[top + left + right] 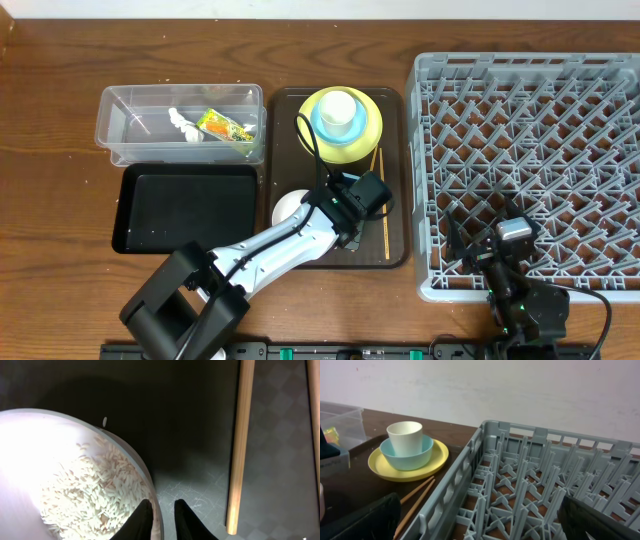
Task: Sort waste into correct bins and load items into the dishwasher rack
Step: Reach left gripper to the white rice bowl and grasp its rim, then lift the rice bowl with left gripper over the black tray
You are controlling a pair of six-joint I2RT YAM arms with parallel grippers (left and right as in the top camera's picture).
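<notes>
Status, big to small:
- Brown wooden desk [60, 100] carries everything.
- Large square grey plastic dishwasher rack [520, 62], right half of the overhead frame: no dishes in it that I can see. Loading not started.
- Dark brown serving tray [285, 160], centre: all the dishes sit on it.
- Shallow glossy black tray [185, 205], lower left: nothing visible inside.
- Clear plastic rectangular tub [125, 125], upper left: holds two waste pieces, see below.
- Round yellow plate [370, 140], top of the serving tray, with the light blue bowl [405, 457] on it and the small white cup [405, 435] in that bowl.
- Round white bowl [30, 450], lower left of the serving tray, not yet emptied.
- Left tool [163, 517]: closing across the white bowl's rim, one finger inside, one outside. Not a real grip yet: the wrist view shows the tips still apart.
- Right tool [480, 505]: released, fingers wide apart, over the rack's lower-left corner, carrying nothing.
- Two thin wooden chopsticks [384, 215]: side by side along the serving tray's right edge.
- Green-yellow-orange snack wrapper [225, 126] and crumpled white paper scrap [183, 124]: both in the clear tub. Done.
- White rice grains [100, 495]: heaped in the white bowl, one stray just outside the rim.

My read: the step in hand is dumping the rice. After that, all four dishes plus the chopsticks go to the rack.
</notes>
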